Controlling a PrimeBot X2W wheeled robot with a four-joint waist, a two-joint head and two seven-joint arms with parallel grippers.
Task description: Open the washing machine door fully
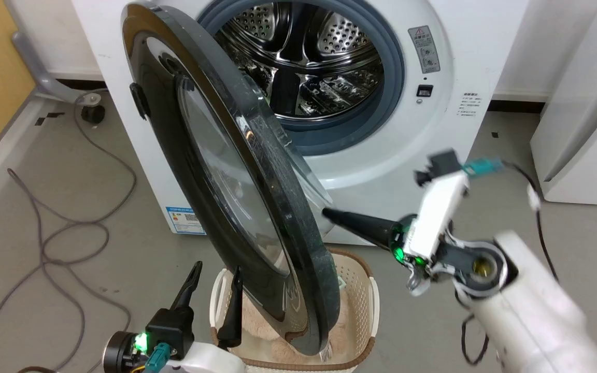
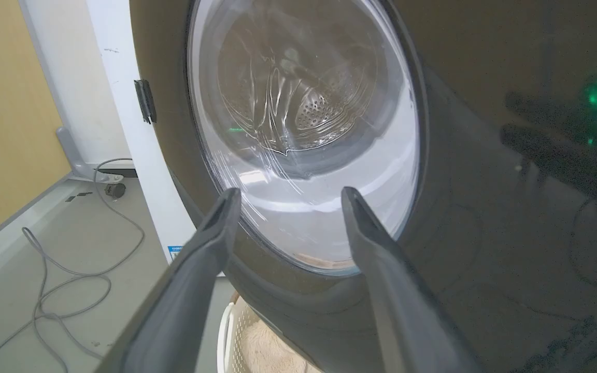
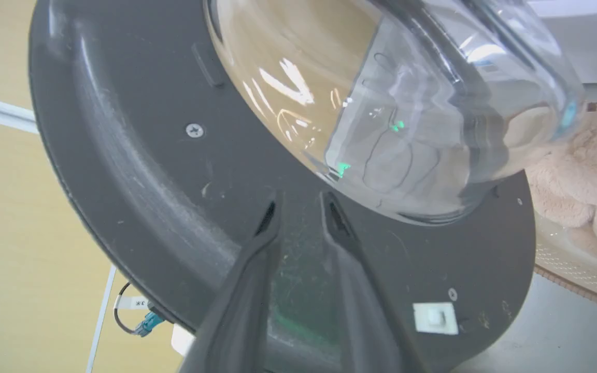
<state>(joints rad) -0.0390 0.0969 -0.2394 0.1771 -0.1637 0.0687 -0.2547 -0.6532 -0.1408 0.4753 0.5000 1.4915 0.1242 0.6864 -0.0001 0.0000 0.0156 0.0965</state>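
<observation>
head: down at door [image 1: 226, 186] | left wrist: close outside | right wrist: close inside

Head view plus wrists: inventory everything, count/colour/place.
washer: 1, white, centre back
door: 1, black, clear glass, part open
drum: 1, steel, inside washer
gasket: 1, grey, around drum
label: 1, blue, washer's lower left
basket: 1, cream, floor below door
plush: 1, beige, in basket
cable: at least 1, grey, floor left
caster: 1, black, left of washer
appliance: 1, white, far right
left gripper: dark, open, facing door's outer side
right gripper: dark, narrowly open, at door's inner side
</observation>
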